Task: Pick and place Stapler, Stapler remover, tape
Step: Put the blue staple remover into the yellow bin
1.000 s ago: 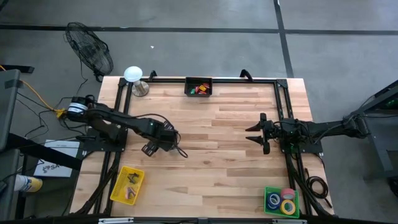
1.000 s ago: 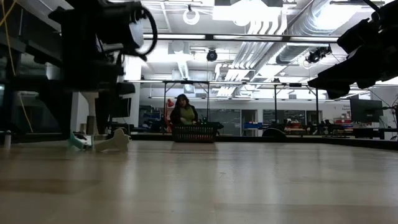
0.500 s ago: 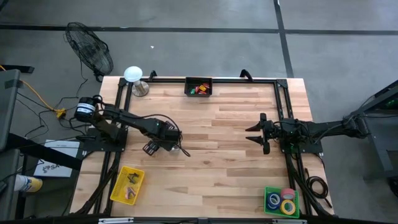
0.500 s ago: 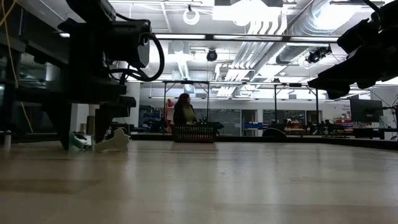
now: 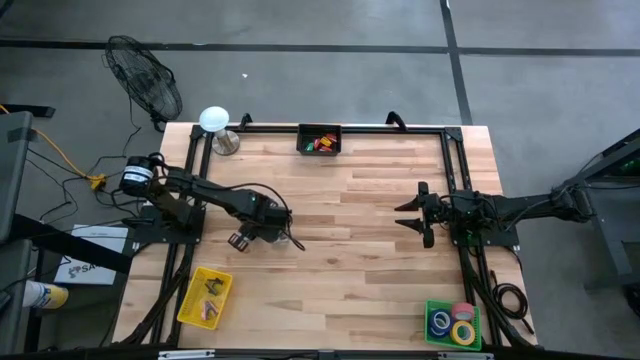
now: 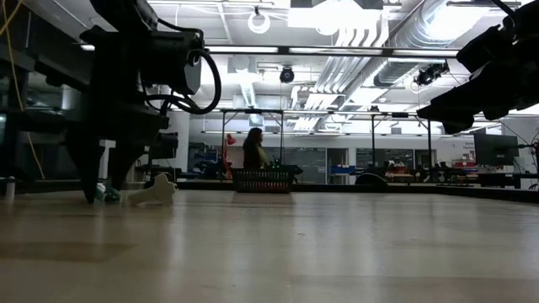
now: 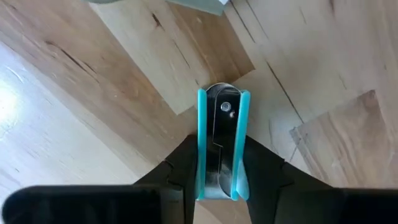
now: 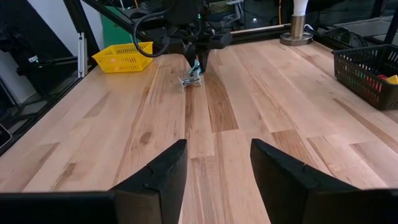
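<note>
Since the earlier frame, the left arm is seen swung slightly toward the table's middle, and the left end effector [image 7: 221, 180] is now found clenched on the stapler remover [image 7: 222, 144], where its fingers were spread before. The teal-edged, silver-centred stapler remover is gripped between the two dark fingers [image 7: 180, 163] and is held at the wooden table [image 5: 380, 250]; whether it touches the surface cannot be told. In the high view the left end effector [image 5: 240, 240] is located over the left half of the table. From the right wrist view, a second small silver piece [image 8: 189, 82] is noted lying on the table just beside the held stapler remover.

The right end effector [image 5: 412, 212] is kept released, fingers apart, over the right part of the table, holding nothing.

The tape [image 5: 452, 324] rolls are found in the green bin [image 5: 429, 310] at the near right corner. A yellow bin [image 5: 186, 300] is seen at the near left, and a black basket [image 5: 320, 128] at the far edge.
</note>
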`<act>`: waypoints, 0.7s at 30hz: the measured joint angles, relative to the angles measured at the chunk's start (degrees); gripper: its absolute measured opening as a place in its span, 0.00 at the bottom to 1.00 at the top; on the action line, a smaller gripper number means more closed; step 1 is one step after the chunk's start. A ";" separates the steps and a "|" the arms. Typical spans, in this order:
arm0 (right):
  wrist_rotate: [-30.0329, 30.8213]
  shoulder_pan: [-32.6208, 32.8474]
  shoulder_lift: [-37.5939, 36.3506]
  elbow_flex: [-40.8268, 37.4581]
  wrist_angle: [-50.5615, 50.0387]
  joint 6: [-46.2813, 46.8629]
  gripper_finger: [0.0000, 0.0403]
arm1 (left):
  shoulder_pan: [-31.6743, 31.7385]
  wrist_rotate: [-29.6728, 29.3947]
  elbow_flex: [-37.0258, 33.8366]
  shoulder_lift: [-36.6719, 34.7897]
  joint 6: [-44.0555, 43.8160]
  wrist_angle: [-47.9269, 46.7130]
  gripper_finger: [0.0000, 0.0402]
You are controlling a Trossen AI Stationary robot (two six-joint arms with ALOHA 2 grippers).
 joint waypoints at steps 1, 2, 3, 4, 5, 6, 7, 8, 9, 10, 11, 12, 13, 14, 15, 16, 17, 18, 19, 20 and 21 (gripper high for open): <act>0.00 0.01 0.00 0.00 0.00 0.00 0.41 | 0.00 0.21 -0.06 -0.34 0.00 -0.08 0.22; 0.00 0.01 0.00 0.00 0.00 0.00 0.41 | 0.00 0.33 -0.08 -0.82 -0.02 -0.08 0.22; 0.00 0.01 0.00 0.00 0.00 0.00 0.41 | 0.00 0.67 0.01 -1.24 -0.04 -1.11 0.22; 0.00 0.01 0.00 0.00 0.00 0.00 0.41 | 0.00 1.18 0.14 -1.60 -0.16 -3.34 0.22; 0.00 0.01 0.00 0.00 0.00 0.00 0.41 | -0.02 1.67 0.63 -2.03 -0.63 -5.45 0.22; 0.01 0.01 0.00 0.00 0.00 0.00 0.41 | -0.02 2.57 1.69 -2.39 -1.19 -6.72 0.22; 0.00 0.01 0.00 0.00 0.00 0.00 0.41 | -0.04 3.45 2.98 -2.61 -1.85 -7.60 0.22; 0.02 0.01 0.00 0.00 0.00 0.00 0.42 | -0.18 4.12 4.09 -2.64 -2.52 -9.29 0.22; 0.00 0.01 0.00 0.00 0.00 0.00 0.42 | -0.71 4.56 4.74 -2.68 -2.95 -12.16 0.22; 0.02 0.01 0.00 0.00 0.00 0.00 0.42 | -1.31 4.79 5.37 -2.76 -3.17 -15.31 0.22; 0.02 0.01 0.00 0.00 0.00 0.00 0.41 | -2.26 5.18 6.22 -2.82 -3.19 -17.41 0.22; 0.00 0.01 0.00 0.00 0.00 0.00 0.41 | -3.36 5.65 7.38 -2.94 -3.23 -17.86 0.22; 0.01 0.01 0.00 0.00 0.00 0.00 0.41 | -4.41 6.35 8.39 -2.99 -3.70 -18.35 0.22; 0.00 0.01 0.00 0.00 -0.02 0.00 0.42 | -5.56 7.01 9.08 -3.20 -4.18 -20.30 0.22; 0.00 0.01 0.00 0.00 0.00 0.00 0.42 | -6.79 7.44 9.64 -3.49 -4.93 -22.98 0.22; 0.00 0.01 0.00 0.00 0.00 0.00 0.42 | -8.12 7.96 10.48 -3.61 -5.89 -25.09 0.22; 0.00 0.00 0.00 0.00 0.00 0.00 0.42 | -9.45 8.64 11.38 -3.71 -7.24 -25.79 0.22; 0.00 0.01 0.00 0.00 -0.01 0.00 0.42 | -10.95 8.93 12.06 -3.97 -8.77 -26.52 0.22; 0.01 0.01 0.00 0.00 -0.01 0.00 0.42 | -12.46 9.46 12.37 -4.39 -10.50 -28.31 0.22; 0.01 0.00 0.00 0.00 0.00 0.00 0.42 | -14.00 10.53 12.73 -4.59 -12.38 -30.54 0.22; 0.02 -0.01 0.00 0.00 0.00 0.00 0.42 | -15.58 11.64 13.00 -4.79 -14.33 -31.33 0.22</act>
